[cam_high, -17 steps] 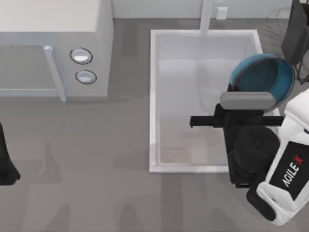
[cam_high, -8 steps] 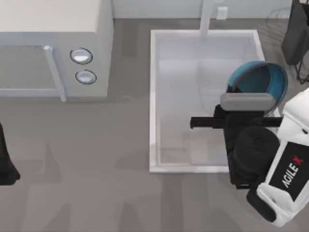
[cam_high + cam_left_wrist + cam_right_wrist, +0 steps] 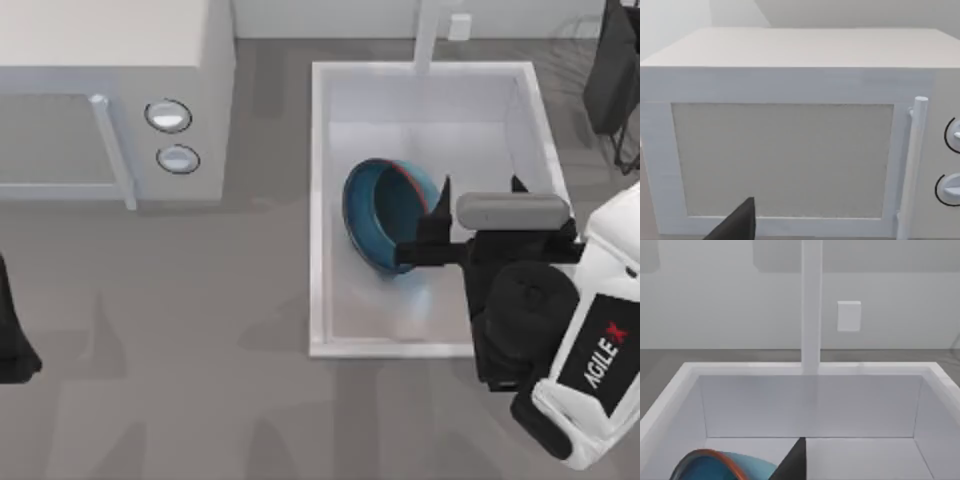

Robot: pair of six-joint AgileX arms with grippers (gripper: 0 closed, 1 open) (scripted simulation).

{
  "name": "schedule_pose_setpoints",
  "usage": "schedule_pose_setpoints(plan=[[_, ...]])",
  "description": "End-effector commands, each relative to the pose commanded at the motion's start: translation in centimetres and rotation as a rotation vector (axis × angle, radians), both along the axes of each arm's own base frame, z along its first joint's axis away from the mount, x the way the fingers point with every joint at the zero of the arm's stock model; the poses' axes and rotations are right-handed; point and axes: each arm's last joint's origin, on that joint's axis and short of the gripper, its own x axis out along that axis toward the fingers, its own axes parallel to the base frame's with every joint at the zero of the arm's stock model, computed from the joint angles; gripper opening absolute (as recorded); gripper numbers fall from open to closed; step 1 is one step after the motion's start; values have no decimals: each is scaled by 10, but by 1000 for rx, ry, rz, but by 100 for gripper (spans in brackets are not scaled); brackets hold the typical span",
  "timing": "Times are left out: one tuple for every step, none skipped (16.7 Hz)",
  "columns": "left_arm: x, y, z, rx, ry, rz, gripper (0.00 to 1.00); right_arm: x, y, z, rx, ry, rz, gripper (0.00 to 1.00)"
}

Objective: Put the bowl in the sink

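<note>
The blue bowl [image 3: 385, 215] with its thin red rim lies tilted on the pale floor of the white sink [image 3: 318, 200], nearer the sink's left wall. My right gripper [image 3: 481, 185] hangs over the sink's right half. It is open, its two dark fingers spread apart with nothing between them, just right of the bowl. In the right wrist view the bowl [image 3: 715, 467] shows low against the sink floor beside one dark finger [image 3: 794, 462], with the faucet post [image 3: 811, 305] behind. My left gripper [image 3: 12, 335] is parked at the table's left edge.
A white microwave [image 3: 110, 90] with two round knobs [image 3: 168, 116] stands at the back left and faces the left wrist camera [image 3: 785, 150]. A dark wire rack [image 3: 610, 70] sits at the back right corner. Grey tabletop lies between microwave and sink.
The right gripper opened and let go of the bowl. The bowl fell from above the sink's right rim and now lies tilted on the sink floor, farther left.
</note>
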Motion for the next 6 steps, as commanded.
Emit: schedule_pose_setpoints(plan=[[0, 0, 0, 0, 0, 0, 100, 0, 0, 0, 0, 0, 0, 100], [0, 0, 0, 0, 0, 0, 100, 0, 0, 0, 0, 0, 0, 100], [0, 0, 0, 0, 0, 0, 100, 0, 0, 0, 0, 0, 0, 100], [0, 0, 0, 0, 0, 0, 100, 0, 0, 0, 0, 0, 0, 100], [0, 0, 0, 0, 0, 0, 100, 0, 0, 0, 0, 0, 0, 100], [0, 0, 0, 0, 0, 0, 100, 0, 0, 0, 0, 0, 0, 100]])
